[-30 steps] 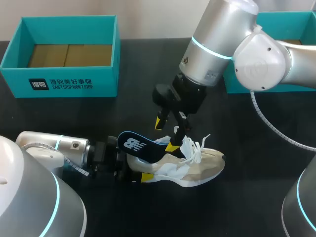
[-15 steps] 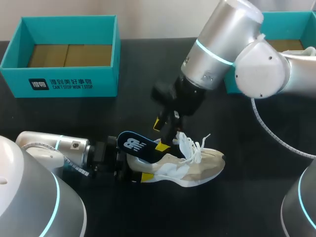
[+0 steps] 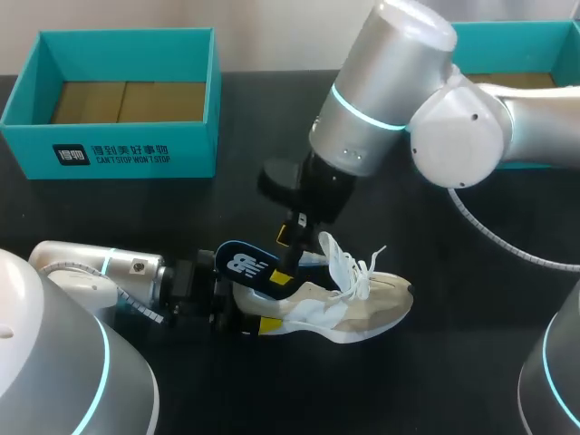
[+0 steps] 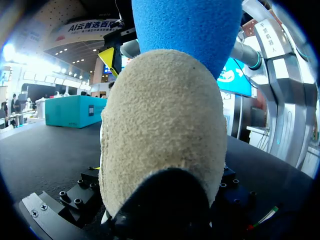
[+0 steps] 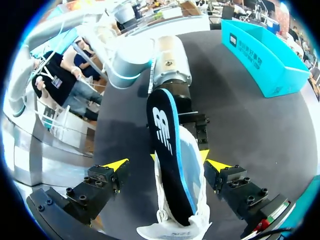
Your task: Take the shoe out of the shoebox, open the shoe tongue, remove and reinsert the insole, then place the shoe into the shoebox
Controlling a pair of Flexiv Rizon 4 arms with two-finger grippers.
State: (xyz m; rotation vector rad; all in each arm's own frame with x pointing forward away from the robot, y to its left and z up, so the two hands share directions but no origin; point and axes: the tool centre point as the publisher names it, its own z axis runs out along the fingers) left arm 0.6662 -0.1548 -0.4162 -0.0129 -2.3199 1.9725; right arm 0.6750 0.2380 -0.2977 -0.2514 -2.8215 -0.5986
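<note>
1. At the table's (image 3: 471, 362) far left, an open teal shoebox (image 3: 109, 145) is sitting with brown cardboard showing inside it.
2. Nearer the front, the left arm (image 3: 91, 272) is lying low over the black surface, and the left gripper (image 3: 249, 314) is clamping the heel of the shoe (image 3: 362, 308). The right wrist view shows its yellow tips pressing on the heel from both sides.
3. Just above that heel, the dark insole (image 3: 249, 265) with its white logo and blue edge is sticking out of the shoe's opening, tilting up and back over the left gripper.
4. Over the insole, the right gripper (image 3: 285, 256) is hanging down from the right arm (image 3: 390, 100). Its fingers are standing wide apart, one on each side of the insole and shoe, touching neither.
5. The beige and white shoe is resting on the table outside both boxes, toe pointing right and white laces (image 3: 358, 267) lying loose.
6. At the far right, a second teal box (image 3: 535, 41) is sitting partly behind the right arm.
</note>
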